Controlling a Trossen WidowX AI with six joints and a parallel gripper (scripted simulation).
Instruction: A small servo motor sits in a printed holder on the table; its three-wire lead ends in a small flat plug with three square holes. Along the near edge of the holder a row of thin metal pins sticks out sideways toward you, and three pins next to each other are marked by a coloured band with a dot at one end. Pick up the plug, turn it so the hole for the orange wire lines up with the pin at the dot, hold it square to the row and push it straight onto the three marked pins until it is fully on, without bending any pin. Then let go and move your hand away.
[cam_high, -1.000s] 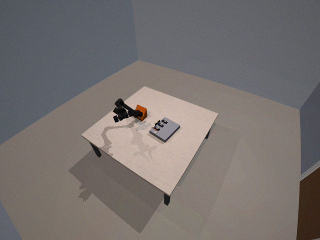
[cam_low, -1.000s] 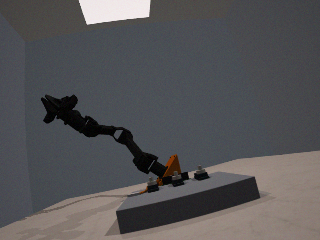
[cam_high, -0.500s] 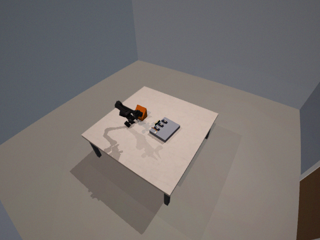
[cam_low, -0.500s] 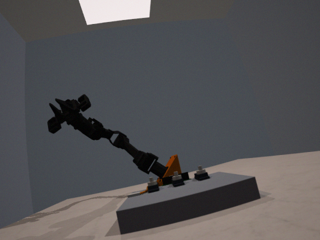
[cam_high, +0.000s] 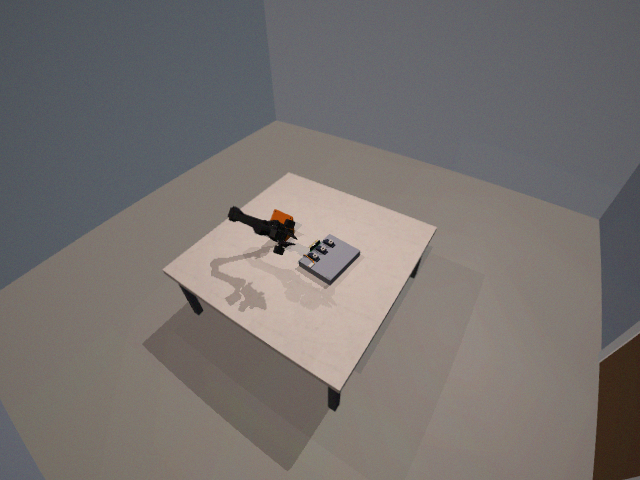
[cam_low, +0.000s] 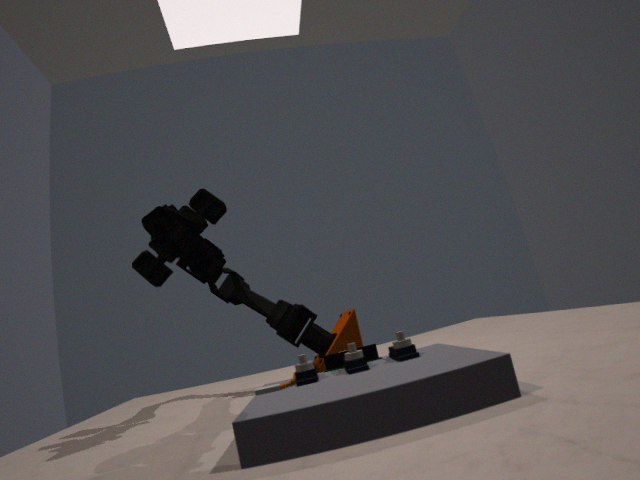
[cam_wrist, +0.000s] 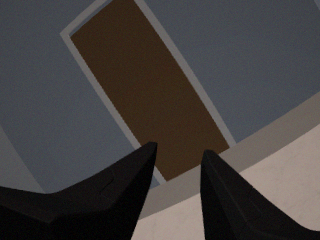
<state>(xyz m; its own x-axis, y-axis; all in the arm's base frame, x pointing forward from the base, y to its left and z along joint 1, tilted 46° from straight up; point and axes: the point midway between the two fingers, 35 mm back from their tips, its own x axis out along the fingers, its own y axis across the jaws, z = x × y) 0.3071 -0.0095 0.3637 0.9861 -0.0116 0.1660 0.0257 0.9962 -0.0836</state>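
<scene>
The grey holder lies on the table. Several small dark servos with pale shafts sit along one side of it. The servo at one end has an orange lead beside it. A dark and yellow strip stands at the holder's edge by the servos. The plug, the separate pins, the coloured band and its dot are too small to tell. My gripper is partly open, with nothing between its fingertips. It is raised above the table, to the left of the holder in the top view.
The orange arm mount stands on the table behind the holder in the exterior view. The arm's dark links reach up from it. The wrist view shows a brown door, walls and a strip of pale table top, not the holder.
</scene>
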